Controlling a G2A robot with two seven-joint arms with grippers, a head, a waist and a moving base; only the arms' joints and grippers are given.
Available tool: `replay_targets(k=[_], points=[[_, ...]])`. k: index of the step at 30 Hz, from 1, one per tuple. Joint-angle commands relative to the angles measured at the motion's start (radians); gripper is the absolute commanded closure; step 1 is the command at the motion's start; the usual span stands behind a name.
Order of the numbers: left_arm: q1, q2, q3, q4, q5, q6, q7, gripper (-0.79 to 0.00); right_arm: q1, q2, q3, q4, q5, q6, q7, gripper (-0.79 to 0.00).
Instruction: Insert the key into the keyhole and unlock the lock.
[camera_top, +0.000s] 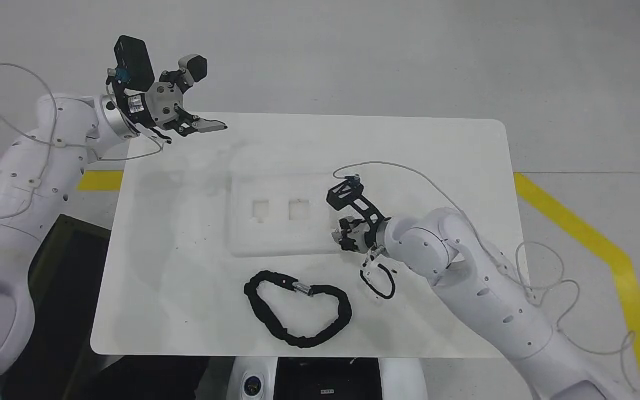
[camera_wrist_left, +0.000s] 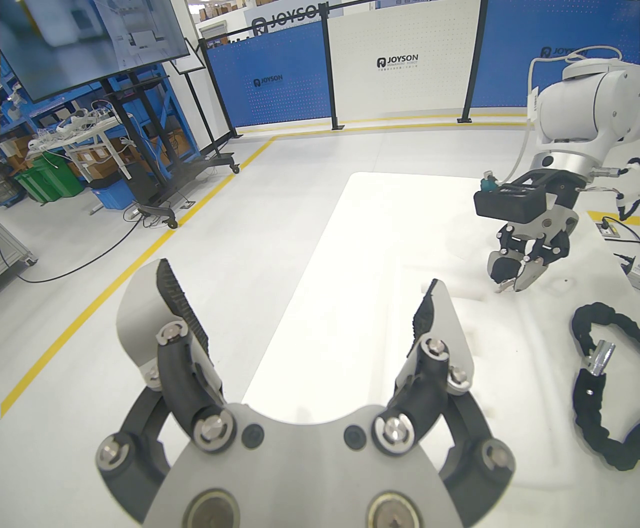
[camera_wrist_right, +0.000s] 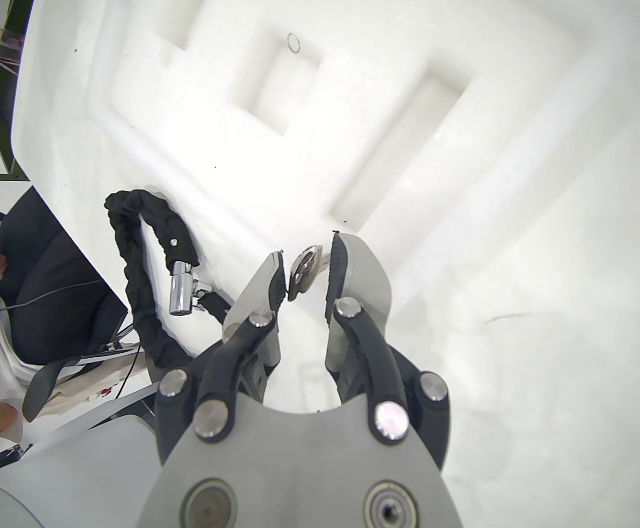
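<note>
1. White table (camera_top: 180, 300) with a white foam tray (camera_top: 245, 235) of shallow recesses at its middle. Grey floor with a yellow line around it, blue partitions behind.
2. Black chain lock (camera_wrist_right: 131, 280) lying in a closed loop on the table, between the tray and the robot-side edge. Chrome lock cylinder (camera_wrist_right: 181, 295) joining the two ends. Can't make out the keyhole face.
3. Right gripper (camera_wrist_right: 306, 250) low at the tray's edge, near the cylinder but apart from it. Narrowed down and still closing around the key's head, with a gap left to one pad. Key sits tilted between the pads. Can't tell whether clear of the foam or touching it.
4. Left gripper (camera_wrist_left: 297, 275) spread wide and holding nothing, at the far left corner of the table, well apart from lock and key.
5. Progress, as a judgement: early. Key pickup looks nearly done. Left to do: carry to cylinder, line up blade with keyhole, insert, turn, free the chain end. Lock unbraced for now, so likely to slide under insertion force.
</note>
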Motion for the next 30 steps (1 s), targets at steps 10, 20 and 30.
replay_targets(k=[10,20,30], points=[[0.000,0.000,0.000,0.000,0.000,0.000,0.000,-0.785,0.002,-0.003,0.017,0.008,-0.021,0.016,0.003,0.000],[0.000,0.000,0.000,0.000,0.000,0.000,0.000,-0.785,0.030,-0.005,0.024,-0.015,-0.120,0.040,0.023,0.000],[0.000,0.000,0.000,0.000,0.000,0.000,0.000,-0.785,0.039,-0.006,0.025,-0.103,-0.215,0.060,0.094,0.000]])
